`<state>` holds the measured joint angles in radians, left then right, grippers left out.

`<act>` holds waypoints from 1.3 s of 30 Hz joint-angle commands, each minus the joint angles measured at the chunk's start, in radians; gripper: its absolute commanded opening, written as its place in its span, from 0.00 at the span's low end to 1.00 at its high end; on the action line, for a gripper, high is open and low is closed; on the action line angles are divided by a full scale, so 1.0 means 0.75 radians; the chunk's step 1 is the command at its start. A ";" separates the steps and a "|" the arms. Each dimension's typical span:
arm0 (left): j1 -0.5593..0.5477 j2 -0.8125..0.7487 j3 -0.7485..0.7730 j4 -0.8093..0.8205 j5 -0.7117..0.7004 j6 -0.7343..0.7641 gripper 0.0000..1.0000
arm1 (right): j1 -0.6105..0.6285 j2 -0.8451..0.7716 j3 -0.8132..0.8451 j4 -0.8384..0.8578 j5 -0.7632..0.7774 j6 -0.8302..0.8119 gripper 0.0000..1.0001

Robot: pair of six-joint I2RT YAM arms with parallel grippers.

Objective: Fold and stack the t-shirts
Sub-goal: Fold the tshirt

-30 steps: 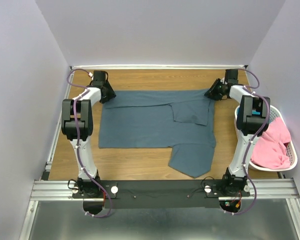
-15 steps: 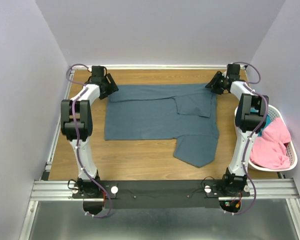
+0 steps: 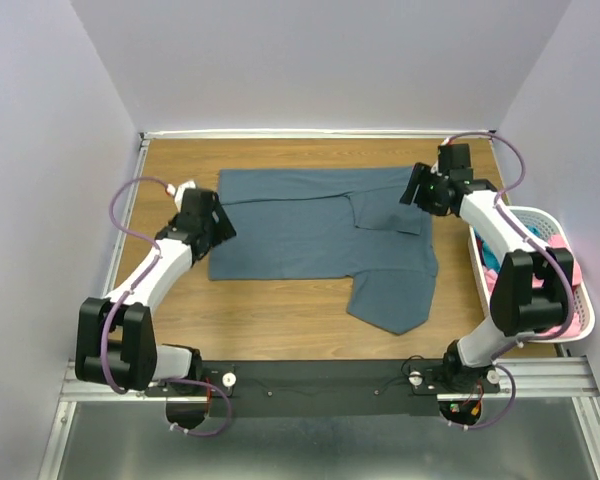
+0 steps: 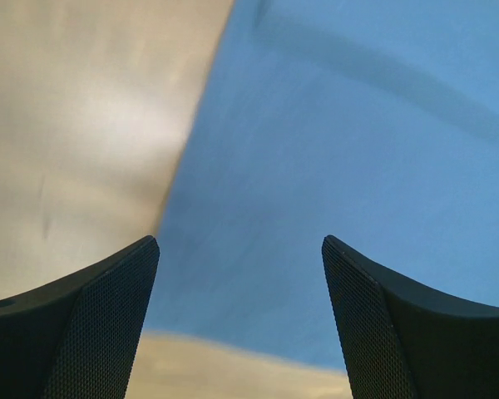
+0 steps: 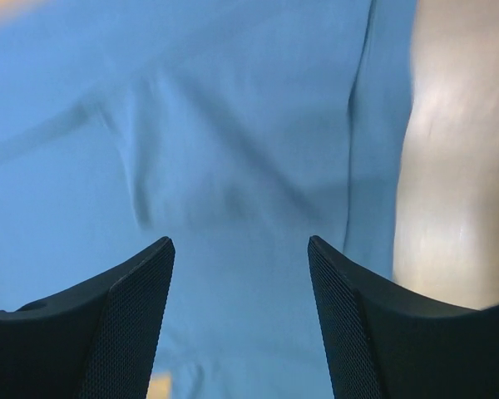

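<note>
Fold half done: the blue-grey shirt [image 3: 310, 225] lies flat on the desk [image 3: 270, 315]. Its side edge sits under the wide, empty left claw [image 4: 239, 241], and its tucked sleeve [image 3: 388, 212] under the less widely open right claw [image 5: 239, 239]. Next, probably, both pinch cloth.

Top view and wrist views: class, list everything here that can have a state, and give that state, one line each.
Blue-grey shirt: spread flat on the table, one sleeve folded over the body.
Pink shirt: crumpled in the basket, not folded.
Teal shirt: in the basket, mostly hidden.
Basket: upright, holding shirts.
Left gripper: open, over the blue-grey shirt's edge.
Right gripper: open, over the blue-grey shirt.
</note>
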<state>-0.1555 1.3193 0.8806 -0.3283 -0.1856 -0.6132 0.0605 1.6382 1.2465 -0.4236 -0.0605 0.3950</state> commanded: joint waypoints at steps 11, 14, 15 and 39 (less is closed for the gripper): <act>-0.095 0.125 -0.188 -0.119 -0.184 -0.170 0.80 | 0.106 -0.329 -0.349 -0.212 0.150 -0.060 0.74; -0.097 0.139 -0.176 -0.141 -0.182 -0.174 0.76 | 0.105 -0.348 -0.377 -0.212 0.150 -0.064 0.74; -0.097 0.131 -0.178 -0.147 -0.184 -0.174 0.75 | 0.106 -0.354 -0.382 -0.212 0.152 -0.069 0.74; -0.097 0.198 -0.201 -0.219 -0.121 -0.148 0.11 | 0.103 -0.358 -0.418 -0.210 0.187 -0.030 0.74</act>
<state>-0.2249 1.4494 0.7372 -0.4568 -0.2848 -0.7219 0.1364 1.3853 0.9550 -0.5709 0.0368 0.3576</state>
